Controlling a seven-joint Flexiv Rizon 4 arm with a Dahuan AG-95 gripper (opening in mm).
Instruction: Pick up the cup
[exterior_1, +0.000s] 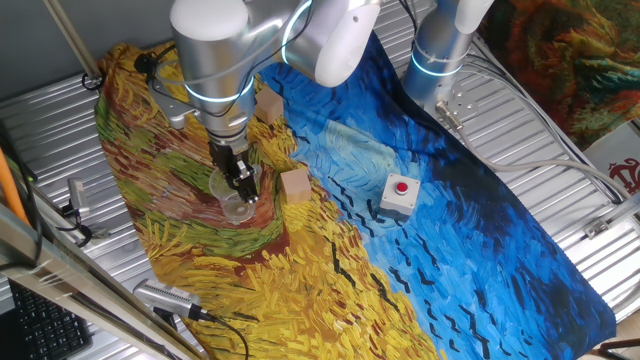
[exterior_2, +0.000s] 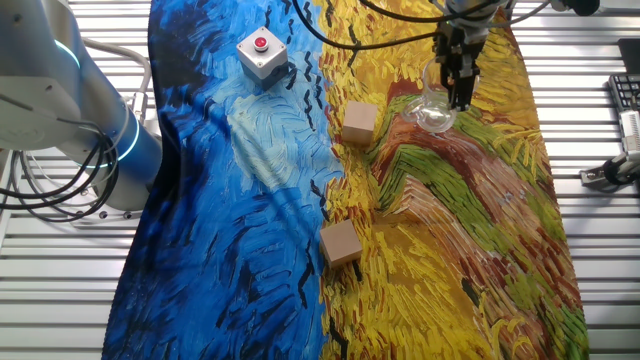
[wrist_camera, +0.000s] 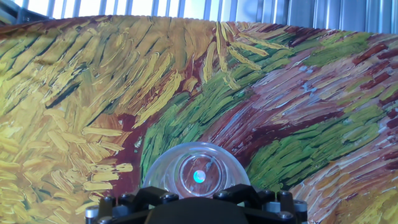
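The black pincer (wrist_camera: 193, 208) body fills the bottom edge of the hand view, with the cup (wrist_camera: 197, 171) directly beyond it, its round rim and base seen nearly end-on. This alignment places the camera axis through the cup mouth, which suits a grasp on the rim wall.

In one fixed view the pincer (exterior_1: 241, 186) hovers above the cup (exterior_1: 234, 200), with neither finger inside the wall. The fingers are parted, not pressed onto the wall.

The cup (exterior_2: 432, 110) sits on the reddish-brown and green part of the painted cloth (exterior_2: 250, 200) covering the counter (exterior_2: 600, 260). The wooden cubes (exterior_2: 359, 122) and red-button box (exterior_2: 260, 52) stand well apart, leaving the approach unobstructed.
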